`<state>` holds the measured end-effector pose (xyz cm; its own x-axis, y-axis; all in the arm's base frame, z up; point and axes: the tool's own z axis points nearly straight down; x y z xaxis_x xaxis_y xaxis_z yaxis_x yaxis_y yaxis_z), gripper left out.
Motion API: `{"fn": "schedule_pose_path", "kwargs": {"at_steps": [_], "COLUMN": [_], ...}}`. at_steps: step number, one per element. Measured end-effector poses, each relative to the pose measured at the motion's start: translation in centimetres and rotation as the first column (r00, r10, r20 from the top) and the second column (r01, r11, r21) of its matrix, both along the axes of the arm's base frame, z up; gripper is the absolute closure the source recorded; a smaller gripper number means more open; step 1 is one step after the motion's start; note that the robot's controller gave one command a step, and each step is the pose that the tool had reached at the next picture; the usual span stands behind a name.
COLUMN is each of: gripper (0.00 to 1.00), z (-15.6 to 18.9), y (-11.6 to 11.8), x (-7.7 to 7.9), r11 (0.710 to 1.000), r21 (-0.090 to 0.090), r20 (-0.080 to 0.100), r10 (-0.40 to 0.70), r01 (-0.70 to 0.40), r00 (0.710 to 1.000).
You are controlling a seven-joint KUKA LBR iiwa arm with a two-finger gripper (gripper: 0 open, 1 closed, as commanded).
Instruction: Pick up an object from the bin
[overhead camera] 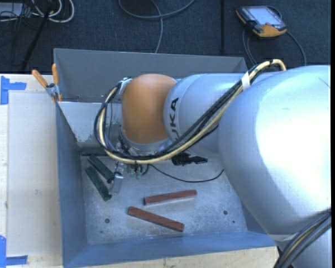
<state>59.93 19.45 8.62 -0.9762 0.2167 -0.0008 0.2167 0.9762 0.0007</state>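
Camera view has the arm (pixel 268 149) coming in from the right and covering most of the right half of the bin (pixel 72 222). Its orange cover (pixel 145 108) hangs over the middle of the bin's back part, and looped cables (pixel 212 121) run along the arm and round that cover.

Below the cover I see the gripper (pixel 116 178), low in the left part of the bin. It is right at two dark bars (pixel 97 182), which lie slanted and close together near the left wall. The gripper sits just beside the right ends of those bars and is perhaps touching them. I cannot tell whether it is spread or pressed together, nor whether anything is pinched in it. Both dark bars look to me to be lying on the bin floor.

Well apart from them, toward the front, the rear brown bar (pixel 170 197) lies nearly level. The front brown bar (pixel 156 219) is near it, slanting down to the right, and the two do not touch
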Motion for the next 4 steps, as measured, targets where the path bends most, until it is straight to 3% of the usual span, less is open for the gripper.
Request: {"fn": "schedule_pose_path", "kwargs": {"at_steps": [1,2,3,4], "gripper": [0.0,1.0,1.0,1.0], "z": [-0.6,-1.5,-1.5,14.2], "y": [-1.0,2.6,2.6,3.4], "x": [0.4,1.6,1.6,2.0], "r11": [0.997,0.997,0.997,0.996], "r21": [-0.001,0.001,0.001,0.001], "r20": [-0.002,0.002,0.002,0.002], "r10": [-0.082,-0.079,-0.08,-0.085], "r01": [0.082,0.079,0.08,0.085], "r00": [0.997,0.997,0.997,0.996]}}
